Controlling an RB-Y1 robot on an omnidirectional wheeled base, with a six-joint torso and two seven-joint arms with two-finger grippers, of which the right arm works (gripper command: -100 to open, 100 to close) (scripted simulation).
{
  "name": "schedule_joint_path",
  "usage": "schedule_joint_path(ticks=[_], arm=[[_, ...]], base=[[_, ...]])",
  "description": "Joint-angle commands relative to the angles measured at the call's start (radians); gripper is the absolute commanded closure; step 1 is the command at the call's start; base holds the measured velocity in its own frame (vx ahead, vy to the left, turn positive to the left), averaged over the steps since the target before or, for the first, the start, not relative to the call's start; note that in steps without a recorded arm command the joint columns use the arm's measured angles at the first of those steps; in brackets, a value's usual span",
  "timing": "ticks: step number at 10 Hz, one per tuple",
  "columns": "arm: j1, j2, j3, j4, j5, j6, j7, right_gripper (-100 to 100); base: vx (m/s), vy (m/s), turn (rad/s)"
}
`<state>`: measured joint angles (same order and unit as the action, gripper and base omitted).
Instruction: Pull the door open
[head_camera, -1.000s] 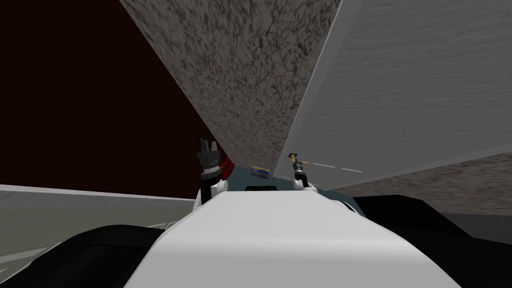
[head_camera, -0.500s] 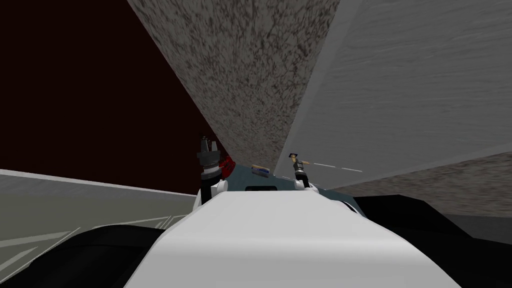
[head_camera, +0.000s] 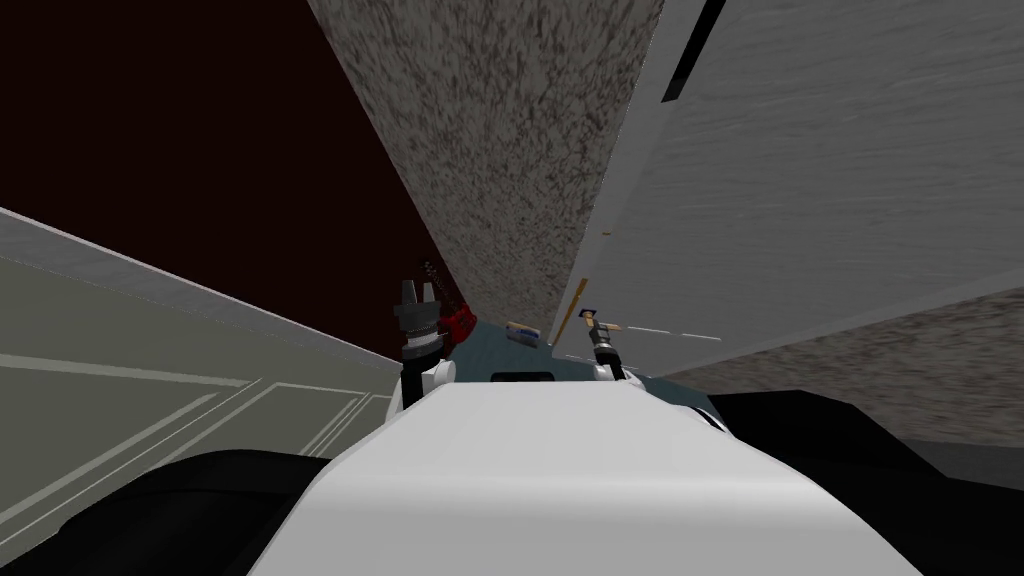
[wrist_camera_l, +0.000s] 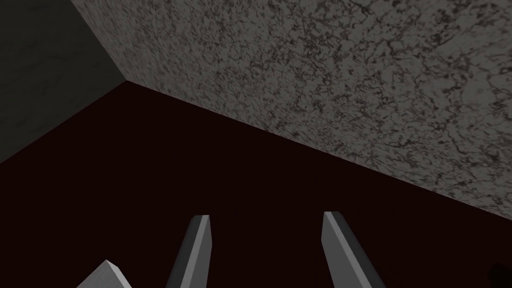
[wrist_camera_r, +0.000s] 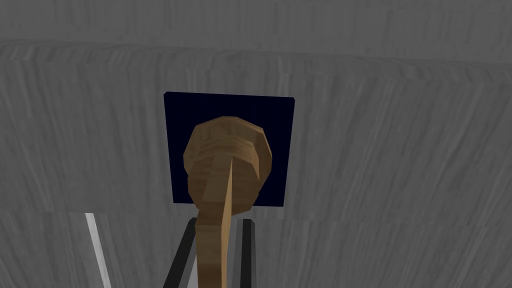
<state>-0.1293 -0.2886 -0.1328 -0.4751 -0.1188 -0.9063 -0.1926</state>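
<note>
Home — grey door (head_camera: 820, 200), wooden handle (wrist_camera_r: 227, 165)

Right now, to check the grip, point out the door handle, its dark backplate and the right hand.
door handle (wrist_camera_r: 227, 160): right wrist view, rounded brown hub.
dark backplate (wrist_camera_r: 180, 110): right wrist view, bare upper corner.
right hand (wrist_camera_r: 216, 225): right wrist view, midway between its fingertips.

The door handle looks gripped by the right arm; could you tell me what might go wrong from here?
The fingers of the right gripper pinch only the narrow lever of the handle, so it might slip free under pull. The door stands close and may swing into me.
</note>
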Motion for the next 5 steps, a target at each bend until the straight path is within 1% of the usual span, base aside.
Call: schedule_joint_path(ticks=[1,2,4,5], arm=[[0.009,-0.012,0.017,-0.002,0.01,-0.014,-0.026,100],[0.014,-0.02,0.025,-0.001,0.015,-0.021,-0.04,100],[0.025,-0.036,0.041,-0.001,0.025,-0.033,-0.066,100],[0.021,-0.031,0.035,-0.005,0.021,-0.027,-0.056,100]], base=[[-0.187,-0.064,0.147],[-0.179,-0.074,0.143],[-0.206,-0.032,0.118],[-0.101,-0.018,0.025]])
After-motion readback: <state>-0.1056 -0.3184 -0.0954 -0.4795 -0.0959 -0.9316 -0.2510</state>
